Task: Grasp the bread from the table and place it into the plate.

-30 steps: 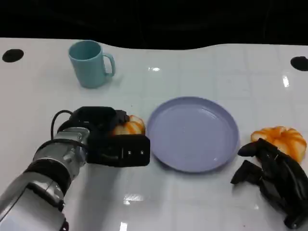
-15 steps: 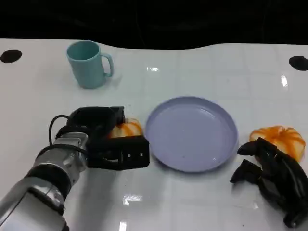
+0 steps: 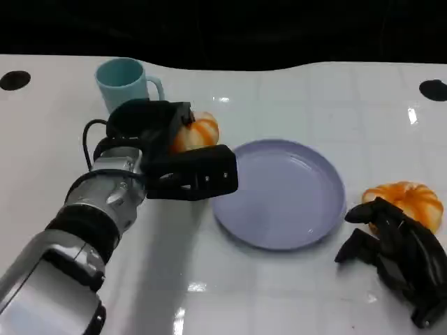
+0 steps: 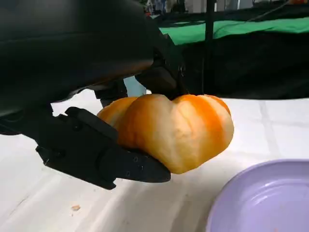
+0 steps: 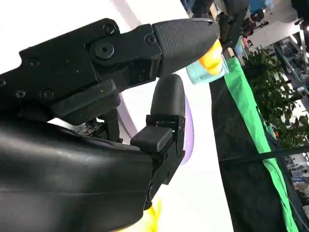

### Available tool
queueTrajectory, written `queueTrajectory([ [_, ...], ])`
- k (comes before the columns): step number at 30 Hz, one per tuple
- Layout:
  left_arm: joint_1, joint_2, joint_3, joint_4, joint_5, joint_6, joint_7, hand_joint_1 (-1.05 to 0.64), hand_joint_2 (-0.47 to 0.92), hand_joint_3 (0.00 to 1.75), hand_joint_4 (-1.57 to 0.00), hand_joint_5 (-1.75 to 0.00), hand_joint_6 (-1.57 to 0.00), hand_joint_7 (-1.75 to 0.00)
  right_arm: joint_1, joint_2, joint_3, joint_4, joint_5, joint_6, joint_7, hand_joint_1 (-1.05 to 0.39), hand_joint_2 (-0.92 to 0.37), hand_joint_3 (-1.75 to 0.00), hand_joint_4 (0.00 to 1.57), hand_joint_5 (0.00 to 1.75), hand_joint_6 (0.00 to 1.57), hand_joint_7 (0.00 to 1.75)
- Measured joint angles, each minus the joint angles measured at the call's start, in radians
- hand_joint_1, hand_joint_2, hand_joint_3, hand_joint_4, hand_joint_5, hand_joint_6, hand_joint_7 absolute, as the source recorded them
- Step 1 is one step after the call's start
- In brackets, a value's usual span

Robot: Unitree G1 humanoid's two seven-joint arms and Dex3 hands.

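While the left hand [image 3: 174, 157] grips the bread [image 3: 198, 130] left of centre, lifted, its long axis runs level, beside the plate [image 3: 279, 195]. At lower right, the right hand [image 3: 391, 258] rests with fingers apart, holding nothing, beside a second bread [image 3: 408, 201].

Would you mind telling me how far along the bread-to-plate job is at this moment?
Done: the left hand holds one bread, lifted off the table in the left wrist view. In hand: carrying it toward the plate. Left: setting it in the plate. A second bread lies beside the right hand.
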Motion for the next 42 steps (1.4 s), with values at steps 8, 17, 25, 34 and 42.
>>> queueTrajectory([
  [8,0.0,-0.001,-0.031,-0.039,0.017,-0.131,0.057,-0.18,0.91,0.26,-0.84,-1.75,-0.71,-1.3,-0.009,-0.01,-0.002,0.032,0.001,-0.026,0.031,-0.53,-0.92,-0.26,0.68,1.55,0.63,1.22],
  [17,0.0,-0.019,-0.041,-0.041,0.018,-0.204,0.06,-0.18,0.9,0.28,-0.85,-1.75,-0.74,-1.25,-0.015,-0.012,-0.002,0.053,0.0,-0.05,0.04,-0.53,-0.92,-0.27,0.68,1.55,0.64,1.21],
  [25,-0.008,-0.106,-0.084,0.004,0.024,-0.248,0.056,-0.2,0.61,0.86,-0.83,-1.75,-0.89,-0.93,-0.019,-0.015,-0.002,0.054,0.002,-0.04,0.043,-0.53,-0.92,-0.27,0.67,1.57,0.62,1.22],
  [34,-0.023,-0.135,-0.1,0.062,0.043,-0.247,0.05,-0.21,0.65,0.86,-0.83,-1.75,-0.75,-1.1,-0.02,-0.015,-0.003,0.047,0.002,-0.026,0.037,-0.53,-0.92,-0.26,0.67,1.54,0.62,1.23],
  [42,-0.036,-0.156,-0.119,0.085,0.048,-0.234,0.035,-0.24,0.73,0.67,-0.82,-1.75,-0.79,-0.95,-0.019,-0.014,-0.001,0.043,0.001,-0.025,0.034,-0.53,-0.92,-0.28,0.67,1.54,0.61,1.24],
])
